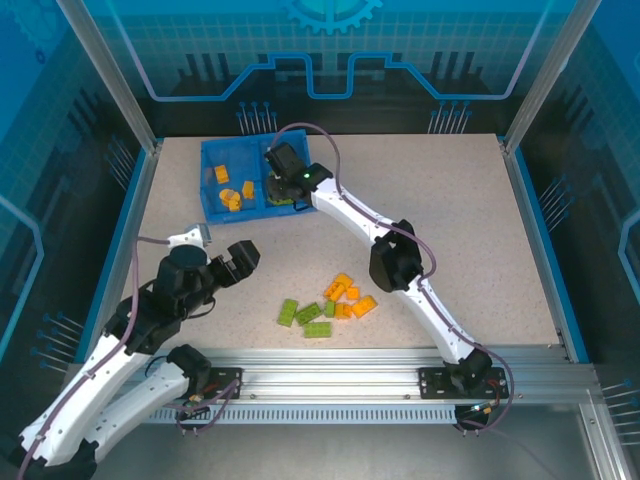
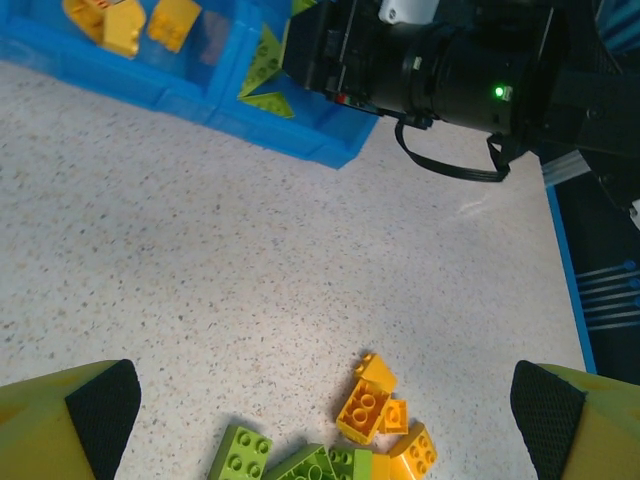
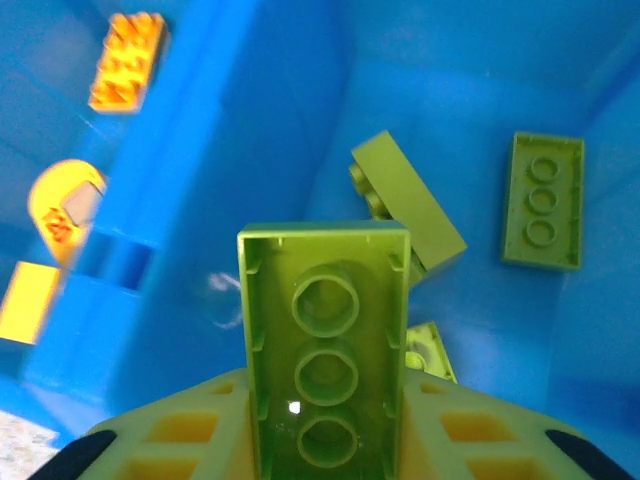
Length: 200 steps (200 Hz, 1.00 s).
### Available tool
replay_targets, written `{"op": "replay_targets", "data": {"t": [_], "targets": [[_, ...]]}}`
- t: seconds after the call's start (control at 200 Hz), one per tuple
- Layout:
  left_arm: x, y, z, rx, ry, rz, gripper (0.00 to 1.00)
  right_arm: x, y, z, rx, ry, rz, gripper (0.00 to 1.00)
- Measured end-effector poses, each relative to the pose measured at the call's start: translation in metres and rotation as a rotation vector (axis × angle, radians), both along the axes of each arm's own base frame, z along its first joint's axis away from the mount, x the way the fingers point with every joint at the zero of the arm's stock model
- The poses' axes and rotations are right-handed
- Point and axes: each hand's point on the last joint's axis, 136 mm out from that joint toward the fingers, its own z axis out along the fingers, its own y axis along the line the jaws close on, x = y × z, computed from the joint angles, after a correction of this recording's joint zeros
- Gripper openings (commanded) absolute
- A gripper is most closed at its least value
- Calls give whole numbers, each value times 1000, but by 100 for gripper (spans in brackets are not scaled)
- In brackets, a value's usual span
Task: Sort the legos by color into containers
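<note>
Over the tray: the right gripper (image 1: 281, 185) hangs above the right compartment (image 3: 470, 90) of the blue tray (image 1: 204, 175), fingers pointing down into it.
Right claw: drawn in narrow on one lime green brick (image 3: 325, 350). Both fingers (image 3: 170, 440) lie against its long sides, and its hollow underside faces the wrist camera.
Held brick: inside the tray's right compartment, raised above the bricks lying on the floor there.
Right compartment: three more green bricks (image 3: 542, 200). One lies flat with studs down near the outer wall. One is tilted, between that one and the divider (image 3: 230, 130). One is partly hidden behind the held brick.
Left compartment (image 1: 238, 158): several orange bricks (image 1: 231, 198), across the divider from the green ones.
Left claw: the left gripper (image 1: 220, 250) stands wide apart with nothing between its pads (image 2: 100, 405). It hovers on the near side of the tray, well apart from it, and its camera looks toward the tray.
Loose pile (image 1: 330, 302): orange and green bricks mixed, most of them touching one another on the table (image 1: 450, 220). It sits on the near side of the tray, well apart from it, off toward its right-hand end. The orange pieces sit on the side nearer the tray, the green ones mostly on the side away from it.
</note>
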Motion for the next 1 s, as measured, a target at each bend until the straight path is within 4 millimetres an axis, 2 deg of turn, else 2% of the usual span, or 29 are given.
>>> {"op": "replay_targets", "data": {"t": [0.095, 0.18, 0.37, 0.465, 0.535, 0.635, 0.77, 0.855, 0.915, 1.001], "targets": [[2, -1, -9, -16, 48, 27, 99, -3, 0, -14, 2, 42, -6, 44], [3, -1, -16, -25, 86, 47, 99, -6, -1, -18, 6, 65, -11, 49], [6, -2, -26, -32, 134, 74, 94, -7, -1, -10, 24, 71, -4, 47], [5, -3, -33, -20, 163, 70, 89, -13, -3, 6, 34, 77, 6, 48], [5, -7, -41, -7, 198, 52, 87, -21, -6, 29, 51, 78, 18, 50], [5, -17, -57, 22, 269, -1, 81, -48, -20, 77, 83, 77, 63, 54], [5, -34, -93, 90, 414, -88, 76, -109, -55, 164, 165, 24, 161, 63], [3, -44, -114, 143, 501, -143, 75, -151, -83, 207, 216, -32, 215, 77], [1, -55, -123, 182, 540, -194, 75, -179, -104, 224, 245, -60, 235, 86], [-1, -73, -131, 233, 568, -268, 74, -212, -131, 224, 250, -66, 255, 94]]}}
